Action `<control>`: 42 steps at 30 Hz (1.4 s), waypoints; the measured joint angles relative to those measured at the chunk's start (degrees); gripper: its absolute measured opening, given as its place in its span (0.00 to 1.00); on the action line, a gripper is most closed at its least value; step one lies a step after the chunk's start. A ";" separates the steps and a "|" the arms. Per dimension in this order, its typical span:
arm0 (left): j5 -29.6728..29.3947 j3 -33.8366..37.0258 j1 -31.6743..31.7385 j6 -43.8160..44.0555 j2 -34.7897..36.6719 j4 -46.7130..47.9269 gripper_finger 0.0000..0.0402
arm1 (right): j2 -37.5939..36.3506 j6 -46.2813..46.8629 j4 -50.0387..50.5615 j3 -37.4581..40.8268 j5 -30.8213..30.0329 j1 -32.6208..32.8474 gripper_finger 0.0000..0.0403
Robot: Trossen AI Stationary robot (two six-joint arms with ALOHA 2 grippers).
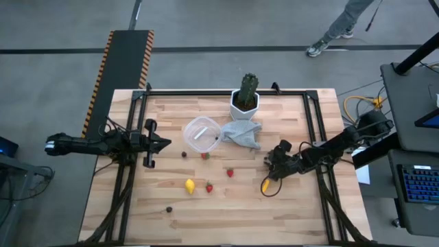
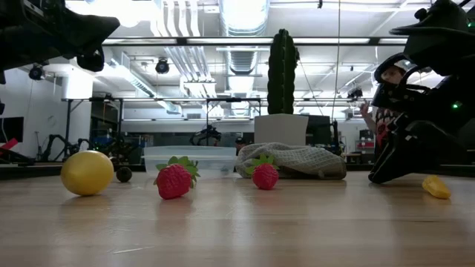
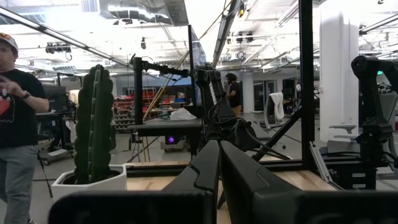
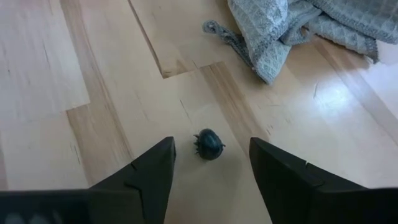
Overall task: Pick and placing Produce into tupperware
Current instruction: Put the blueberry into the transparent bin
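The clear tupperware (image 1: 201, 132) stands on the table beside the pale cloth (image 1: 241, 132). Toy produce lies scattered on the wood: a yellow lemon (image 1: 190, 184), strawberries (image 1: 209, 186) (image 1: 230, 172), a long yellow piece (image 1: 265, 184) and small dark round ones. My right gripper (image 4: 211, 142) is open and low over the table, its fingers standing on either side of one dark round piece (image 4: 209, 144) without touching it. My left gripper (image 1: 161, 143) is shut on nothing and hovers over the table's left side.
A green cactus (image 1: 247, 86) in a white hexagonal pot (image 1: 245, 103) stands at the far edge behind the cloth. Another strawberry (image 1: 205, 156) and a dark piece (image 1: 184, 154) lie just near of the tupperware. A person's legs (image 1: 339, 24) show beyond the table.
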State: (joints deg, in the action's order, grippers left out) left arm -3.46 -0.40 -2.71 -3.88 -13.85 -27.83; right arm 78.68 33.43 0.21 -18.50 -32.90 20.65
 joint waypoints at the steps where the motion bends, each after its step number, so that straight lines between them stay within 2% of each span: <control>1: 0.00 -0.01 0.00 0.00 0.00 0.00 0.00 | -0.02 0.02 -0.04 0.00 0.45 -0.18 0.49; 14: 0.00 -0.01 -0.01 0.00 0.00 0.00 0.00 | -0.01 0.02 -0.80 0.00 2.07 -0.68 0.36; 34: 0.00 0.01 0.02 0.00 0.00 0.00 0.00 | 0.06 0.00 -0.86 0.04 1.96 -0.68 0.11; 42: 0.01 -0.01 0.02 0.00 0.00 0.00 0.00 | 0.06 -0.05 -0.81 0.07 1.80 -0.68 0.08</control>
State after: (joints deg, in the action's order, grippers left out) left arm -3.45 -0.40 -2.70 -3.88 -13.85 -27.83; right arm 78.74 33.38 -0.60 -18.44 -31.09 19.97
